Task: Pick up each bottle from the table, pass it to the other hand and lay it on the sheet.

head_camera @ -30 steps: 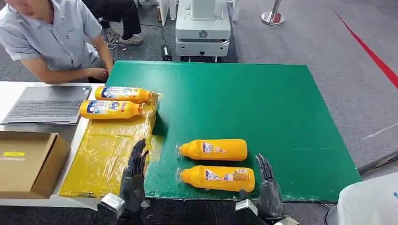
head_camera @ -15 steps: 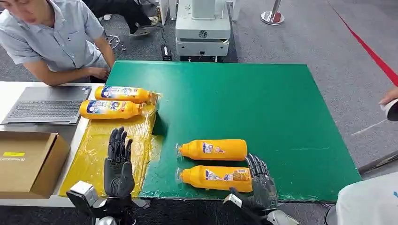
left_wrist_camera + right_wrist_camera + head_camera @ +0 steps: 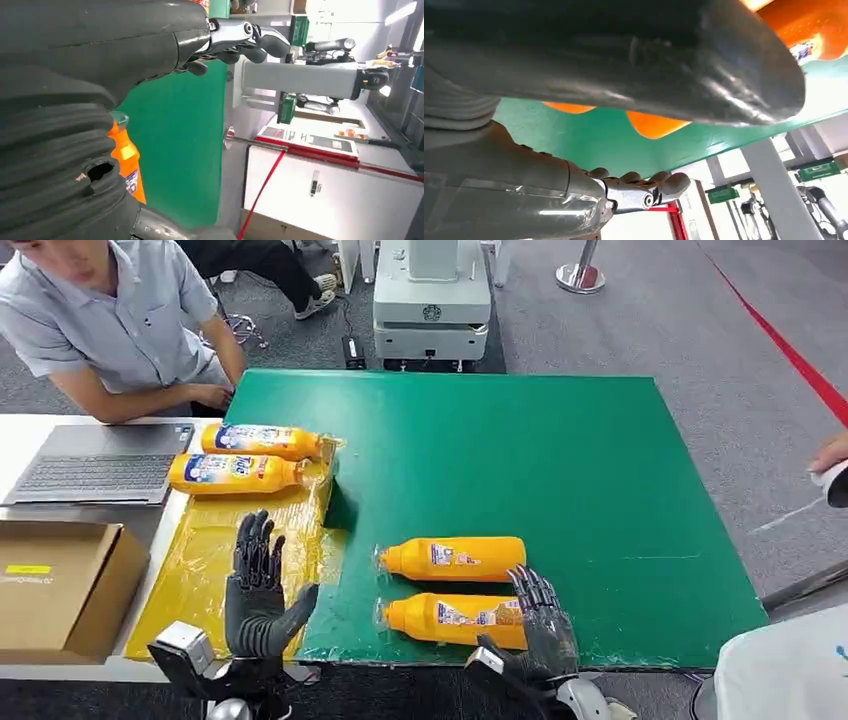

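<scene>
The right hand was at the near edge of the green table. Its fingers were spread around the flat end of the near bottle, touching it or almost touching it, but they had not closed on it, so the hand held nothing. I think the step was to grab this bottle. To do it well, the hand should wrap snugly around the fat part, so the round bottle cannot roll, and then lift it straight up.

The left hand was held up over the yellow sheet, spread wide, with nothing in it. It looked ready to take the bottle.

Just behind the near bottle lay a second bottle, near it but not touching. The fingers could bump it, so the hand should stay low and close to the near bottle.

Farther off, two bottles already lay side by side at the far end of the sheet. The near part of the sheet was bare.

Left of the sheet sat a cardboard box and a laptop. A person leaned on the table's far corner. Another person's hand was at the right edge.
</scene>
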Controlling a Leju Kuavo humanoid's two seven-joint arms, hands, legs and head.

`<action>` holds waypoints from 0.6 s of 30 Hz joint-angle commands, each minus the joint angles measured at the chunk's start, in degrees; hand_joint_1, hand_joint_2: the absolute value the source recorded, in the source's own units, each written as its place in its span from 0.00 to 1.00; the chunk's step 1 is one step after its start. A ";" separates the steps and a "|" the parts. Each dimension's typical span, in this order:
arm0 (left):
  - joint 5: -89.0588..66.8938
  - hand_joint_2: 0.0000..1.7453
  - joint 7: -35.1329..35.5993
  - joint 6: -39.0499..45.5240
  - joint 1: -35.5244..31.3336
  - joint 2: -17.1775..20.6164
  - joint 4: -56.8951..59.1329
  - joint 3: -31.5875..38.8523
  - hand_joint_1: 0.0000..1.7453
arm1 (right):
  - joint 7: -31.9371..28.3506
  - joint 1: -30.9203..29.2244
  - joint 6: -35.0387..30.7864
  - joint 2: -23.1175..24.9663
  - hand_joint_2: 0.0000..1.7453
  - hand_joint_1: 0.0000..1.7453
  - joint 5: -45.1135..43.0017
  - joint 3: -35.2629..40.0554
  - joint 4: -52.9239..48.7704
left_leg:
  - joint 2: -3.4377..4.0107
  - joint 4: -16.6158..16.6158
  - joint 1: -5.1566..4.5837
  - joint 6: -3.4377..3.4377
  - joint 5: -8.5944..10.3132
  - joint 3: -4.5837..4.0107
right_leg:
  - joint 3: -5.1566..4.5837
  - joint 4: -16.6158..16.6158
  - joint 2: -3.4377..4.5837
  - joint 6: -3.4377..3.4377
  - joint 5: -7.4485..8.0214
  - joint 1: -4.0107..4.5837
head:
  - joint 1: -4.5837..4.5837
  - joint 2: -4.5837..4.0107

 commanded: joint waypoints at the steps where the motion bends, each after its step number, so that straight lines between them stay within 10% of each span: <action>1: -0.53 1.00 0.43 -0.01 -2.57 -0.55 -0.07 -0.81 0.00 | -0.20 -2.87 1.09 -0.03 0.00 0.00 0.34 1.84 -0.30 | 0.00 0.00 0.00 0.00 0.00 0.00 | 0.00 0.00 0.00 0.00 0.00 0.00 | -0.02 0.00; 13: -1.45 1.00 0.30 0.49 -2.61 -0.56 0.05 -1.13 0.00 | 0.22 -2.74 2.17 0.25 0.00 0.00 -1.01 1.51 -1.27 | 0.00 0.00 0.00 0.00 0.00 0.00 | 0.00 0.00 0.00 0.00 0.00 0.00 | -0.07 0.00; 14: -1.53 1.00 0.26 0.55 -2.61 -0.62 0.10 -1.15 0.00 | 0.24 -2.67 2.30 0.45 1.00 0.00 -1.73 1.16 -1.37 | 0.00 0.00 0.00 0.00 0.00 0.00 | 0.00 0.00 0.00 0.00 0.00 0.00 | -0.04 0.00; 18: -1.69 1.00 0.15 0.77 -2.46 -0.67 -0.12 -1.10 0.00 | -0.22 -2.60 2.32 0.24 1.00 0.00 -1.72 1.42 -1.91 | 0.00 0.00 0.00 0.00 0.00 0.00 | 0.00 0.00 0.00 0.00 0.00 0.00 | -0.04 0.00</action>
